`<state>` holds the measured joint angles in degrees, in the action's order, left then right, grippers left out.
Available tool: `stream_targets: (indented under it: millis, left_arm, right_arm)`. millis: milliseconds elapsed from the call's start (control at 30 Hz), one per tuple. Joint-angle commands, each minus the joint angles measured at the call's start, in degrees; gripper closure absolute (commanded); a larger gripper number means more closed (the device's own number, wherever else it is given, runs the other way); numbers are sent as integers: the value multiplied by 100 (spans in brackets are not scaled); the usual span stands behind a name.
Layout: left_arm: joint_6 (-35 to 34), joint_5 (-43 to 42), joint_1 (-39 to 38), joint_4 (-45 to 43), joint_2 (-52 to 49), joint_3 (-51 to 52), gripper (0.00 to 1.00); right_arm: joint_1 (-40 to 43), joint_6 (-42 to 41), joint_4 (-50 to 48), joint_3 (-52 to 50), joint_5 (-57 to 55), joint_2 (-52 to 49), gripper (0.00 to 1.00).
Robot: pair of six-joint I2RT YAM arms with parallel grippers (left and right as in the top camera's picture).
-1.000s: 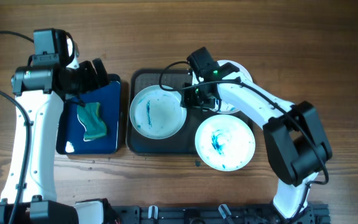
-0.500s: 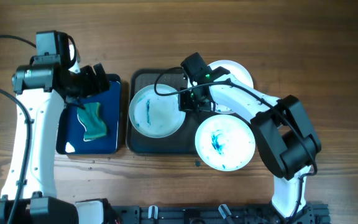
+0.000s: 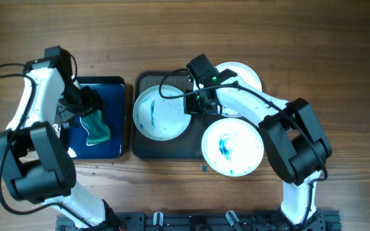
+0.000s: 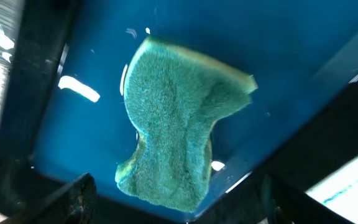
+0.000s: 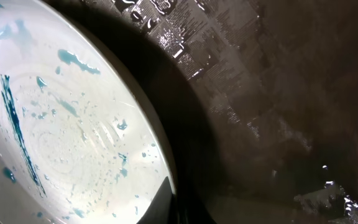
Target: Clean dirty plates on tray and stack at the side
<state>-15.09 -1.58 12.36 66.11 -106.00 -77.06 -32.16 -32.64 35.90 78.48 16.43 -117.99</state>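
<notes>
A white plate (image 3: 161, 114) with blue-teal streaks lies on the left of the dark grey tray (image 3: 151, 82). My right gripper (image 3: 193, 104) sits at this plate's right rim. In the right wrist view one finger (image 5: 169, 202) lies over the rim of the plate (image 5: 61, 124), with the tray's floor (image 5: 260, 93) beside it; the jaws look shut on the rim. A second smeared plate (image 3: 232, 146) overhangs the tray's lower right corner. A third plate (image 3: 244, 72) lies at the upper right, partly under the arm. My left gripper (image 3: 87, 102) hangs open over a green sponge (image 4: 179, 118).
The green sponge (image 3: 97, 126) lies in a smaller glossy blue tray (image 3: 113, 90) left of the dark tray; its wet blue floor (image 4: 260, 37) fills the left wrist view. Bare wooden table (image 3: 339, 58) surrounds both trays.
My left arm has swung round and brought its gripper down over the sponge. My right gripper was already at the plate's rim and has stayed there.
</notes>
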Motion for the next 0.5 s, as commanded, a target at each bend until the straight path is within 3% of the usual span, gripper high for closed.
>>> stream_targets:
  millis: [0,467]
  left_arm:
    - [125,15,-85,-22,-57,101,25]
    - [140,282,-481,-1207,-66,984,38]
  right_arm:
    - [-24,-184,-92,90,13,-140,96]
    - [-24,-181,-94,90,-7,-140,95]
